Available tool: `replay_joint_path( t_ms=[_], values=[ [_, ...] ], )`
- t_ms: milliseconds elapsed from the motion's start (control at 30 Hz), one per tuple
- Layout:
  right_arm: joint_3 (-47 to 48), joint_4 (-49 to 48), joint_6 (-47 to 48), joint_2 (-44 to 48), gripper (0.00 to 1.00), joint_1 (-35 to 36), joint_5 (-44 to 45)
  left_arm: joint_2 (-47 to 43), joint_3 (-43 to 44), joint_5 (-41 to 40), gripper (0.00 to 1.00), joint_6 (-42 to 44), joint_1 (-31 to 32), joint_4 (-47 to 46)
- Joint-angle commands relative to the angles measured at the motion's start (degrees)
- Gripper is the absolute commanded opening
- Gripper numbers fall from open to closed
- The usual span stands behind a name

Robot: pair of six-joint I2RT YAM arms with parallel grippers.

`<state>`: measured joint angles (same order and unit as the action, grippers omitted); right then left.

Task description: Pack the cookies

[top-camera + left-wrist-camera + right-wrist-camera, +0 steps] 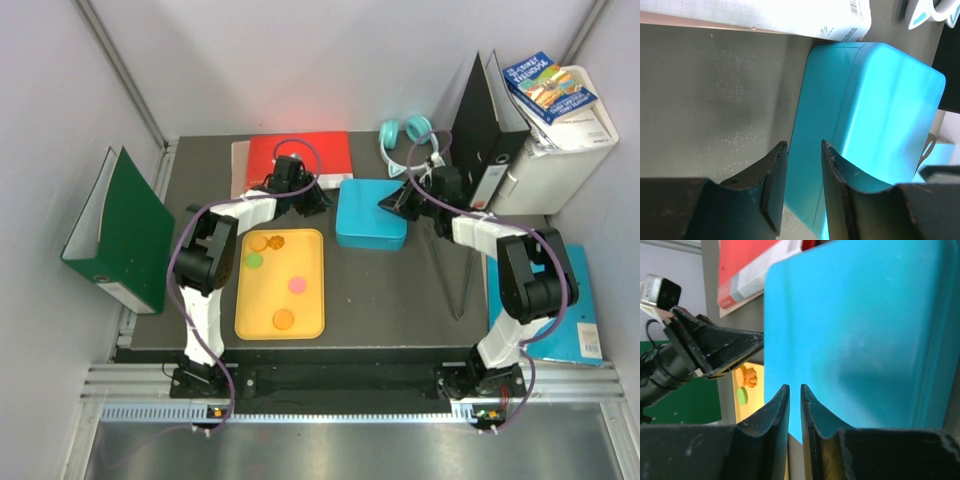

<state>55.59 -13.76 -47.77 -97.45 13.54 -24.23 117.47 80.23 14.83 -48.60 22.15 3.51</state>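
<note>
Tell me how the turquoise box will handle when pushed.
The turquoise box looks rigid, with rounded corners, so it probably slides rather than bends. Its low, wide shape makes tipping unlikely. Its glossy surface may be slippery to grip.

Dark table (400, 290), pale grey walls (300, 60), metal rail (130, 380) at near edge.

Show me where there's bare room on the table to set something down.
Best patch: bare mat between the yellow tray and the right arm, on the near side of the blue box. The tray's middle, among the cookies, is also free. Crowded: the back, with red folder, box, left end effector and right end effector.
</note>
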Motion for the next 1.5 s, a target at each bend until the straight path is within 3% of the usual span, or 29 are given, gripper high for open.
replay_joint_path(
  t_ms=[0, 133, 367, 600, 900, 1067, 1167, 1267, 1467],
  values=[
    [-1.4, -4.2, -1.7, -1.0, 0.14, -1.3, -0.6, -4.1, -0.6, 1.3, 0.38, 0.1, -0.2, -1.8],
    [-4.5, -7.0, -4.0, -2.1, 0.13, -2.8, -1.1, -3.6, -0.8, 2.0, 0.38, -0.1, -0.2, -2.4],
    [-5.0, -3.9, -2.8, -2.7, 0.13, -3.4, 0.9, -3.8, -0.8, 1.6, 0.38, 0.3, -0.3, -2.3],
    [-6.0, -10.4, -4.4, 0.2, 0.16, -3.4, -2.5, -5.8, -0.2, 0.6, 0.38, 0.6, -0.6, -2.0],
    [1.6, -8.9, -4.1, 3.9, 0.22, -1.6, -8.2, -5.6, 1.1, 0.6, 0.39, 0.1, -0.9, -1.8],
    [1.6, -6.2, -2.9, 0.5, 0.22, -1.7, -7.8, -5.1, -0.1, 1.5, 0.39, -0.4, -0.8, -2.2],
    [1.5, 0.1, -3.6, -4.0, 0.20, -3.3, -5.2, -5.1, -0.6, 1.6, 0.39, -0.3, -0.8, -2.3],
    [-0.9, -0.3, -5.8, -8.3, 0.19, -5.2, -5.7, -5.4, -0.8, 1.5, 0.39, 0.2, -0.8, -2.2],
    [-2.8, -1.5, -5.1, -7.9, 0.20, -5.4, -4.8, -5.1, -0.5, 1.8, 0.39, 0.3, -0.8, -2.2]
  ],
)
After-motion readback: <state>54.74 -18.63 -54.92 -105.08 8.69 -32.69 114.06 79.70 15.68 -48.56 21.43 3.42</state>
